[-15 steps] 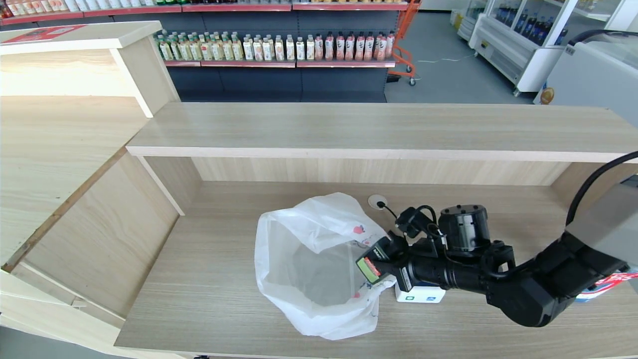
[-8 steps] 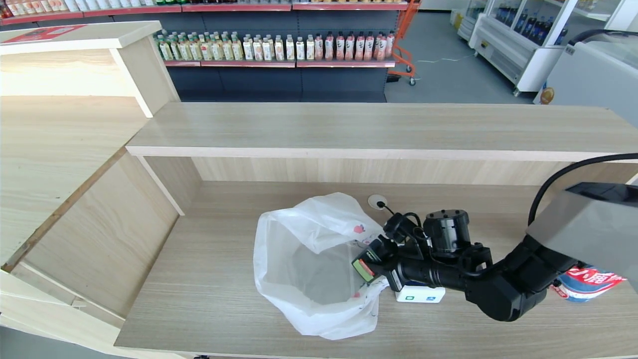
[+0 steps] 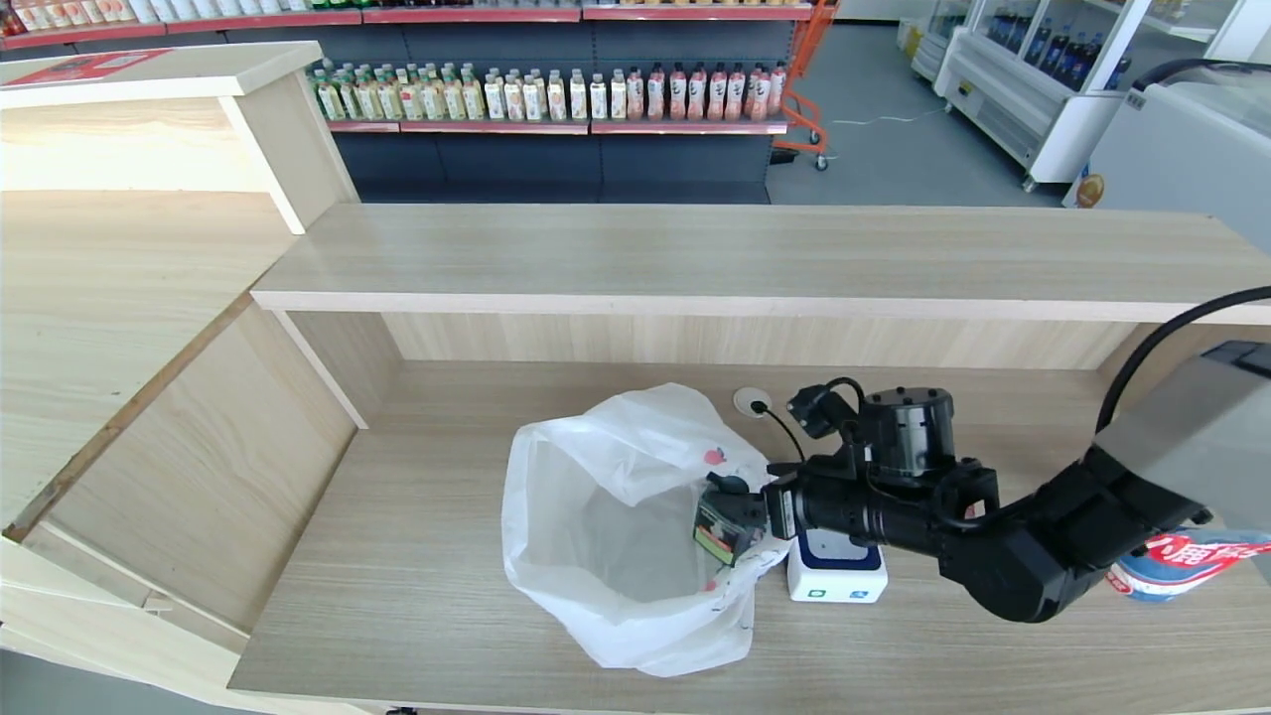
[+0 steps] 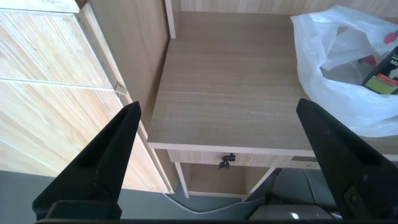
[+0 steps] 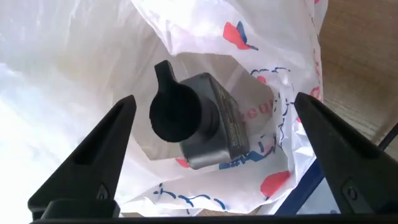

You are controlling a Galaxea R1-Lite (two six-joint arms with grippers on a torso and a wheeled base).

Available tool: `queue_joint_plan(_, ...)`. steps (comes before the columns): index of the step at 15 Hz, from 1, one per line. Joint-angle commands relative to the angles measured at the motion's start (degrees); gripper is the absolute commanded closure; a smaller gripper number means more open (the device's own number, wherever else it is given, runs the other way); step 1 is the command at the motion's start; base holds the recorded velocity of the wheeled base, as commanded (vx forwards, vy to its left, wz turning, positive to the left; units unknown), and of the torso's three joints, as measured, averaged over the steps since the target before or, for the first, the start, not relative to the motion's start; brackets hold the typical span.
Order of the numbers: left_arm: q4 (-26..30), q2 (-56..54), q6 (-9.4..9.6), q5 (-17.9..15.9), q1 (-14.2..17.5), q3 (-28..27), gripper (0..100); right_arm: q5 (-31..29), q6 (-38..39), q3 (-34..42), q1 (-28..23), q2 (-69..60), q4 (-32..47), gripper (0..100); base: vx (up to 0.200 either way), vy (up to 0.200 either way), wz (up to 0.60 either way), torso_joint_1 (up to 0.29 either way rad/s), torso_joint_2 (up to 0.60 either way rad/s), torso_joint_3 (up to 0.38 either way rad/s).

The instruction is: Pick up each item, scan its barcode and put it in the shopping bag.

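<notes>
- Release seen: the right claw [image 5: 214, 102] is now spread wide. The small dark pump bottle sits loose between the fingers and is touched by neither. Half a second ago it was pinched at the bag's rim.
- The bottle is placed inside the mouth of the white shopping bag [image 3: 596, 596], tilted. Whether it is resting on the bottom cannot be told.
- The wrist has been rolled since then, so more of the white-and-blue scanner [image 3: 837, 581] just beside the bag is uncovered.
- The left claw [image 4: 217, 104] is spread with nothing held, over the counter [image 3: 397, 596] at its near left corner.
- This item is judged bagged. A blue-and-red packet [image 3: 1172, 566] at the counter's right end is judged next to be picked up and scanned.
</notes>
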Motion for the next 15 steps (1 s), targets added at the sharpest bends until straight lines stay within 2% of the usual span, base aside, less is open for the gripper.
queue_joint_plan(1, 0.0, 0.0, -0.04, 0.0, 0.0, 0.0, 0, 0.0, 5.1, 1.1, -0.2, -7.4, 1.7, 0, 0.000, 0.000, 0.00, 0.000, 0.00, 0.000)
queue_joint_plan(4, 0.0, 0.0, 0.04, 0.0, 0.0, 0.0, 0, 0.0, 11.9, 6.4, -0.1, -22.6, 10.4, 0, 0.000, 0.000, 0.00, 0.000, 0.00, 0.000)
queue_joint_plan(7, 0.0, 0.0, 0.04, 0.0, 0.0, 0.0, 0, -0.3, 12.1, 15.8, -2.6, -35.9, 11.2, 0, 0.000, 0.000, 0.00, 0.000, 0.00, 0.000)
queue_joint_plan(9, 0.0, 0.0, -0.04, 0.0, 0.0, 0.0, 0, -0.6, 8.1, 21.4, -8.5, -43.9, 12.9, 0, 0.000, 0.000, 0.00, 0.000, 0.00, 0.000)
queue_joint_plan(11, 0.0, 0.0, -0.04, -0.1, 0.0, 0.0, 0, -1.3, 3.8, 26.9, -16.5, -53.3, 18.0, 0, 0.000, 0.000, 0.00, 0.000, 0.00, 0.000)
queue_joint_plan(12, 0.0, 0.0, -0.04, 0.0, 0.0, 0.0, 0, -1.9, 1.6, 31.0, -20.4, -63.0, 24.0, 0, 0.000, 0.000, 0.00, 0.000, 0.00, 0.000)
queue_joint_plan(15, 0.0, 0.0, -0.04, 0.0, 0.0, 0.0, 0, -12.5, 0.3, 36.7, -22.2, -84.3, 36.5, 0, 0.000, 0.000, 0.00, 0.000, 0.00, 0.000)
